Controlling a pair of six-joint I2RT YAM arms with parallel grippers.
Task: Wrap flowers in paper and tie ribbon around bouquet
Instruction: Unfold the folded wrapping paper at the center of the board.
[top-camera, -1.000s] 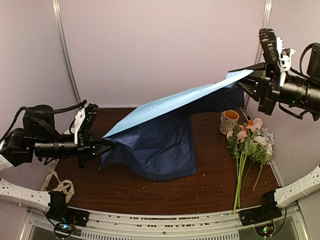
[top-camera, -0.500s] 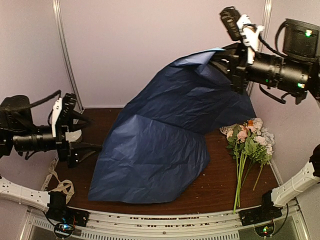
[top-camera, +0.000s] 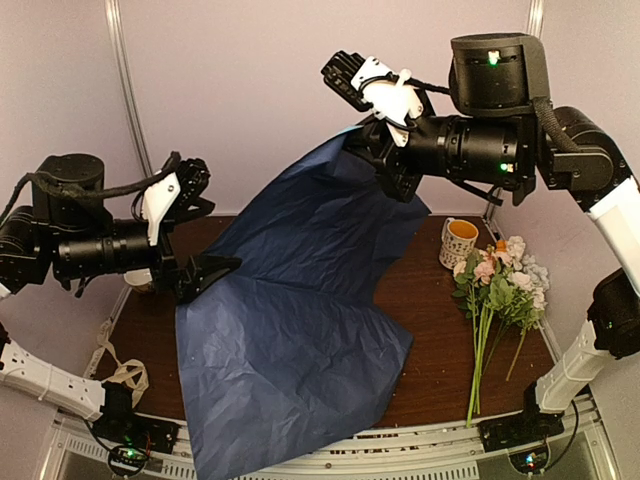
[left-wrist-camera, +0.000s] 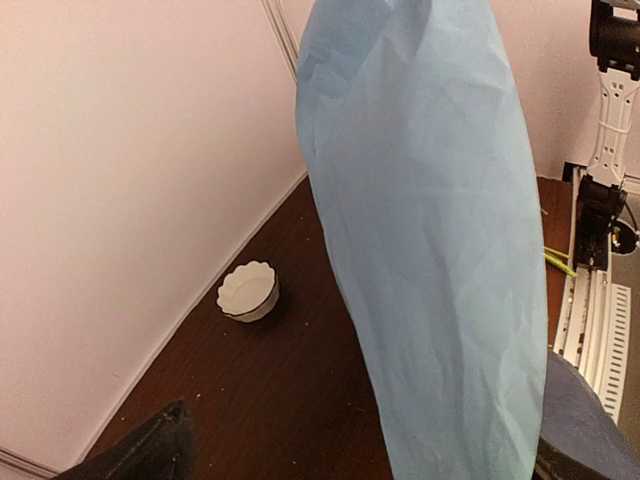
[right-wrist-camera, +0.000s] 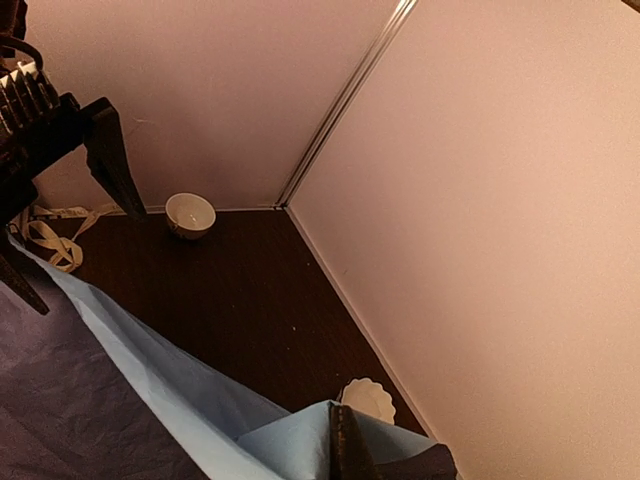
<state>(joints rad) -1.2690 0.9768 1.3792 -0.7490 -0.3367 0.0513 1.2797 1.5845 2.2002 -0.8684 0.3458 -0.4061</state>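
While pinched aloft, paper (top-camera: 300, 300) diagonal, far-right to near-left

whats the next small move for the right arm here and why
Probably keep the right gripper high and bring the paper's edge to the left gripper to grasp, then let go: the right one is shut on one corner held high, the left gripper is open, and the flowers lie unwrapped.
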